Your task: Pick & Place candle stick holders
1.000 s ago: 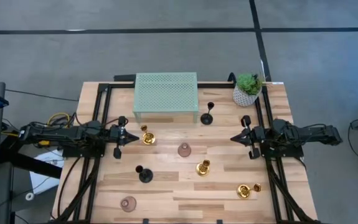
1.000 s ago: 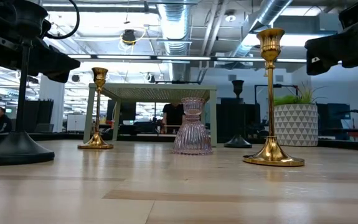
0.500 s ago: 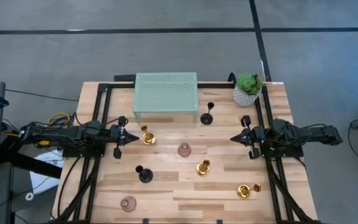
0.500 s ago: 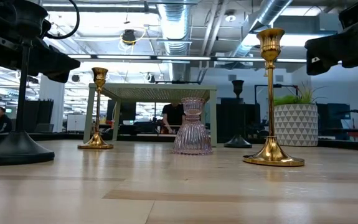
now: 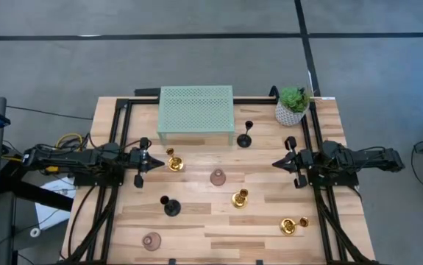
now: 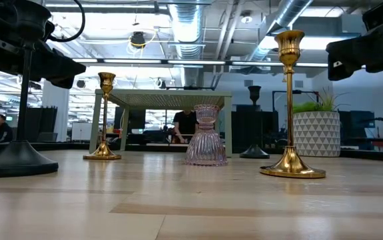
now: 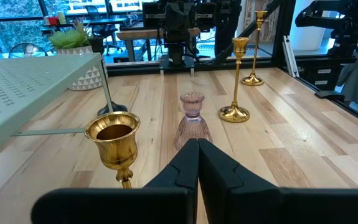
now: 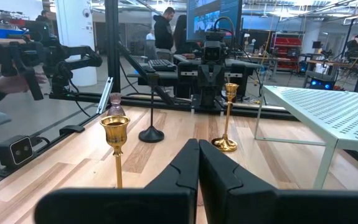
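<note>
Several candle stick holders stand on the wooden table (image 5: 270,147). Gold ones are at the left (image 5: 174,162), in the middle (image 5: 240,197) and near the front right (image 5: 290,225). Black ones stand at the front left (image 5: 171,206) and beside the rack (image 5: 245,138). Pinkish glass ones sit at the centre (image 5: 218,177) and the front left corner (image 5: 151,241). My left gripper (image 5: 160,163) hovers shut and empty just left of the left gold holder (image 7: 113,137). My right gripper (image 5: 275,163) is shut and empty at the right side, pointing inward.
A pale green perforated rack (image 5: 196,109) stands at the back centre. A potted green plant (image 5: 292,105) in a white pot sits at the back right corner. Black frame rails run along both table sides. People stand in the room behind the table.
</note>
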Controlling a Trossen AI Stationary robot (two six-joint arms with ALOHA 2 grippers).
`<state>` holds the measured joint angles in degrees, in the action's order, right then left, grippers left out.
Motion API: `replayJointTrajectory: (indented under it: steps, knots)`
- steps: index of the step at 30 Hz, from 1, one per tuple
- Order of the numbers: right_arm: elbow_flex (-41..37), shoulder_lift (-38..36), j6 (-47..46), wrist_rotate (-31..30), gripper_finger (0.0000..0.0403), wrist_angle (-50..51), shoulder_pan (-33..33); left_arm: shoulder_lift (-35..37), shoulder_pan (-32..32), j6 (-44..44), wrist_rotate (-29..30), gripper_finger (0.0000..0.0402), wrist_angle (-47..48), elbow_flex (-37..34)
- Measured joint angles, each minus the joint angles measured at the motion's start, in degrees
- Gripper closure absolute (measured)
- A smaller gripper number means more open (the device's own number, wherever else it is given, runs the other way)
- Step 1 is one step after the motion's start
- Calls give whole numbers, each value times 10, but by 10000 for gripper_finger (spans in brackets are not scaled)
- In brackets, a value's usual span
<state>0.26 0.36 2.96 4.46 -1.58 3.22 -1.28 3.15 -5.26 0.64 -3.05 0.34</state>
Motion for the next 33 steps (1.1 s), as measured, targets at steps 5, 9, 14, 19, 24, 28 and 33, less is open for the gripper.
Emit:
replayJointTrajectory:
  steps: [5, 9, 14, 19, 24, 28, 33]
  knots:
    - [0, 0, 0, 0, 403, -2, 0, 0, 0, 0, 0, 394, 0, 0]
    - [0, 0, 0, 0, 403, -2, 0, 0, 0, 0, 0, 394, 0, 0]
    - [0, 0, 0, 0, 403, -2, 0, 0, 0, 0, 0, 394, -6, 0]
    - [0, 0, 0, 0, 403, -7, 0, 0, 0, 1, 0, 394, -11, 0]
    - [0, 0, 0, 0, 403, -6, 0, 0, 0, 2, 0, 394, -11, 0]
    - [0, 0, 0, 0, 403, -6, 0, 0, 0, 2, 0, 394, -13, 0]
    - [0, 0, 0, 0, 403, -4, 0, 0, 0, -2, 0, 394, -13, 0]
